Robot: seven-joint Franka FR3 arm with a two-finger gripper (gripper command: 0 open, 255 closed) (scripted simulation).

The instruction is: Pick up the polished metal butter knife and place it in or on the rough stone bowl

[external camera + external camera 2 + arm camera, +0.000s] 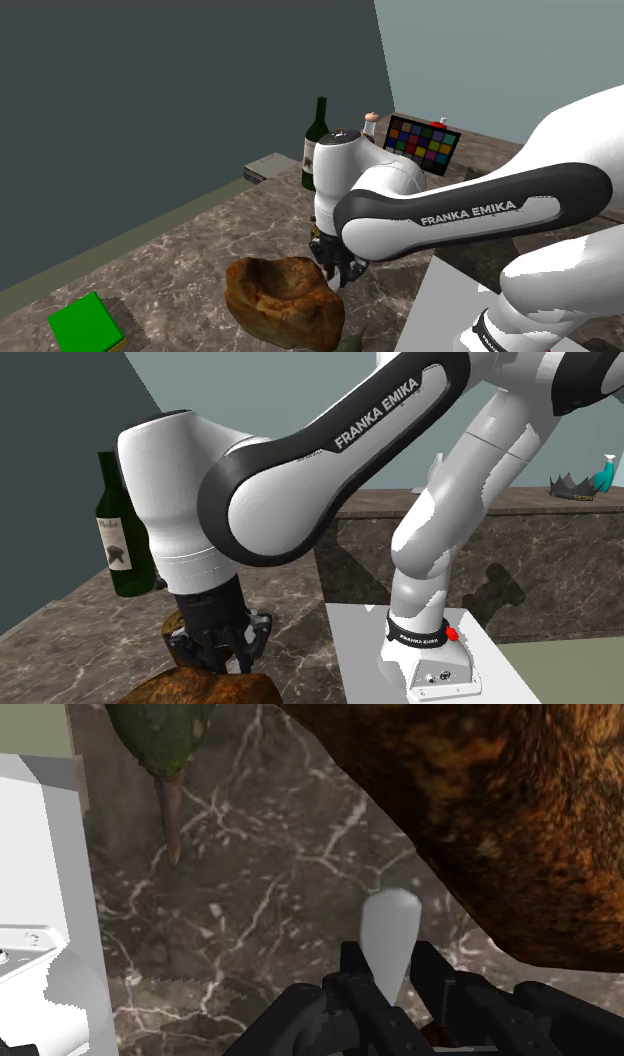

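Gripper (390, 972) low over marble counter (190, 250), just to the right of the bowl (285, 300) in the shoulder view. Jaws clamped on the knife (390, 929), which looks pale grey. Its rounded end sticks out past the fingertips, close to the bowl's brown, rough outer wall but not touching it. Cannot tell if the knife is clear of the counter. Bottle (316, 145) stands at the far side, green block (86, 322) near left.

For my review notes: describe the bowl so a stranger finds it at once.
On the dark marble counter, find the black fingers clasping a pale grey butter knife. Beside them lies the brown rough stone bowl, lumpy, unlike the smooth dark green bottle behind or the flat bright green box.
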